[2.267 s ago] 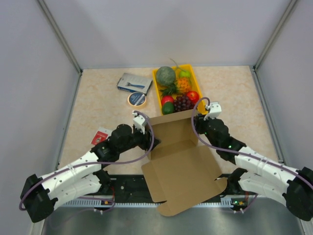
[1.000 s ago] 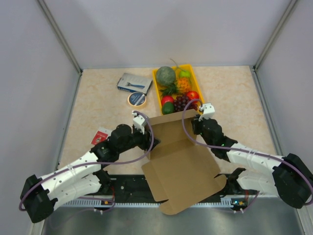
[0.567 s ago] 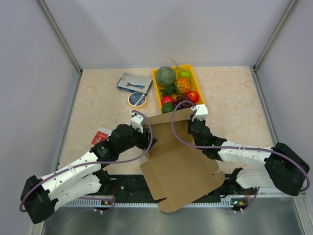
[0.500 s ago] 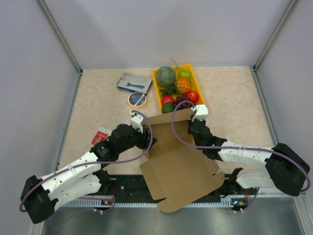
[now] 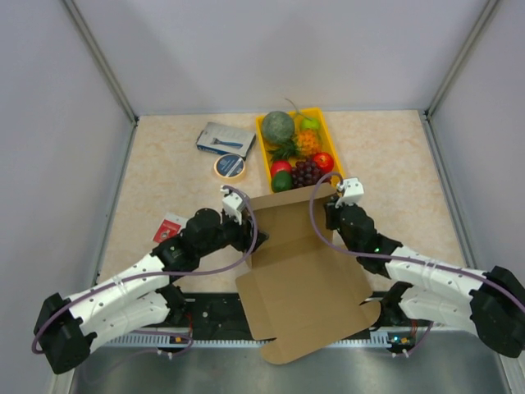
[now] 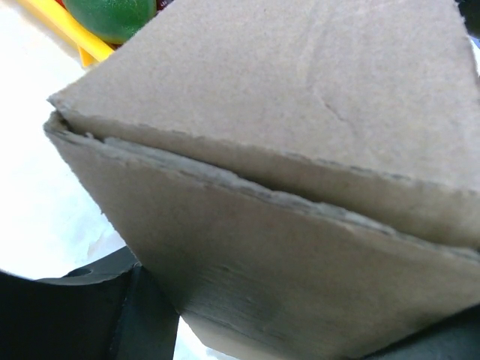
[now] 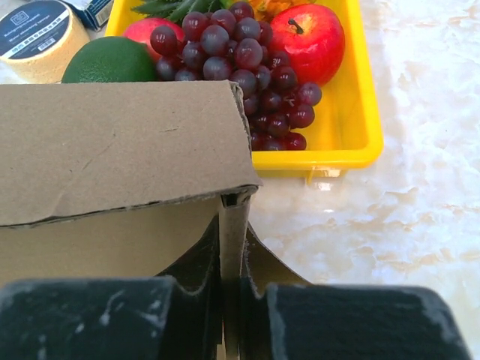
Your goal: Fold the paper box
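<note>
**Top external.** The plain brown cardboard paper box [image 5: 303, 279] lies half formed on the near part of the pale speckled table [image 5: 164, 172]. Its back wall is raised just in front of the yellow plastic fruit tray [image 5: 262, 152]. Its broad flat panel reaches out over the table's near edge. The left jaws are at the left rear corner of the box and the right jaws at the right rear corner.

**Left wrist.** Cardboard fills almost the whole view, two layers meeting along a rough cut edge. Dark fingers show in the lower corners on either side, so the corner lies between the left jaws, which stand fairly wide. I cannot tell whether they press on it.

**Right wrist.** The right jaws are closed tight on a thin upright side flap [image 7: 232, 247], seen edge-on just under the turned-over top of the back wall. The tray is just beyond.

**Handling.** The sheet looks light and likely to slide as one piece, so one arm should brace while the other folds. The panels seem stiff, bending only at the creases, and the thin edges and notched tabs would crush easily. It is best gripped on flat flap faces close to a crease.
</note>
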